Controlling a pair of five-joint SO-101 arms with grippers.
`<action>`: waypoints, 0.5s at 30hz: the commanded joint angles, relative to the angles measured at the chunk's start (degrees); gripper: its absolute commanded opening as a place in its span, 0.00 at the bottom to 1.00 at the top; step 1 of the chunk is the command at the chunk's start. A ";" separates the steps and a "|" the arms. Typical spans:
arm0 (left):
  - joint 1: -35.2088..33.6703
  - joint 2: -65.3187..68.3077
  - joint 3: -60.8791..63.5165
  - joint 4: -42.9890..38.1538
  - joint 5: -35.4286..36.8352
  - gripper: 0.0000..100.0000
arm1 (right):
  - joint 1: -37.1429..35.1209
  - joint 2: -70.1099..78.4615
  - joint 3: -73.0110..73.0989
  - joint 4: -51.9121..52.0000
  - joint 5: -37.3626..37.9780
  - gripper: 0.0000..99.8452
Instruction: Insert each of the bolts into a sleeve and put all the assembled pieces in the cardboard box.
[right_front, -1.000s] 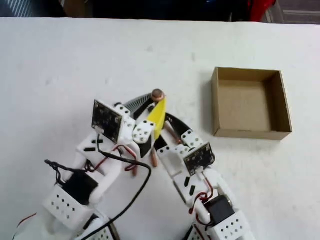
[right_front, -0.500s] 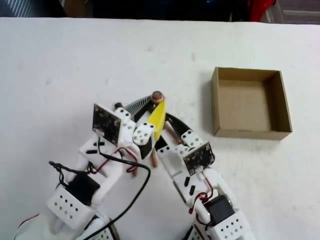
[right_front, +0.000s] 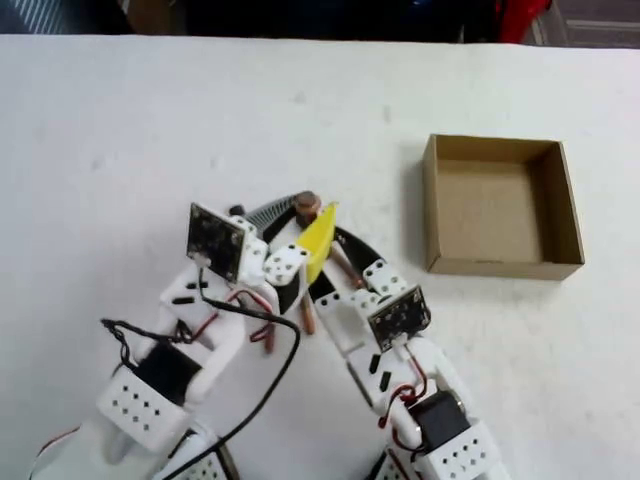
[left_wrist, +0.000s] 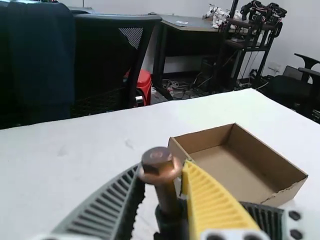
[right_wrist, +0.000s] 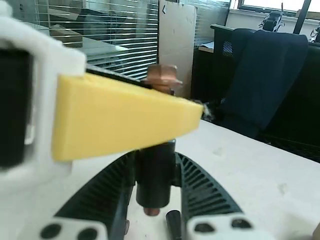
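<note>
A copper-headed bolt (left_wrist: 159, 167) stands between the grey and yellow fingers of my left gripper (left_wrist: 162, 187), which is open around its shank. The shank runs down into a black sleeve (right_wrist: 155, 175). My right gripper (right_wrist: 155, 192) is shut on that sleeve with its black ribbed fingers. The bolt's tip pokes out under the sleeve. From above, both arms meet at the table's middle, with the bolt head (right_front: 306, 205) just left of the yellow finger (right_front: 318, 242). The open cardboard box (right_front: 500, 266) sits to the right, with nothing in it.
Loose copper bolts lie on the table under the arms, one (right_front: 308, 318) between them, another (right_front: 268, 338) under the left arm, a third (right_front: 345, 268) by the right fingers. A black cable (right_front: 270, 390) loops over the left arm. White table surface spreads all around.
The bolt head has shifted slightly left and toward the arms, leaning over. The left arm has moved a little with it. The right arm has stayed put.
</note>
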 joint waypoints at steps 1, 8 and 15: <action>-2.33 -0.84 -0.79 -0.70 0.44 0.15 | 0.84 -0.48 0.53 -0.13 0.79 0.02; -2.95 -0.84 -0.88 -0.79 0.18 0.15 | 0.84 -0.48 0.53 -0.13 0.79 0.02; -2.07 -0.84 -1.76 -0.62 0.18 0.15 | 0.84 -0.48 0.53 -0.13 0.79 0.02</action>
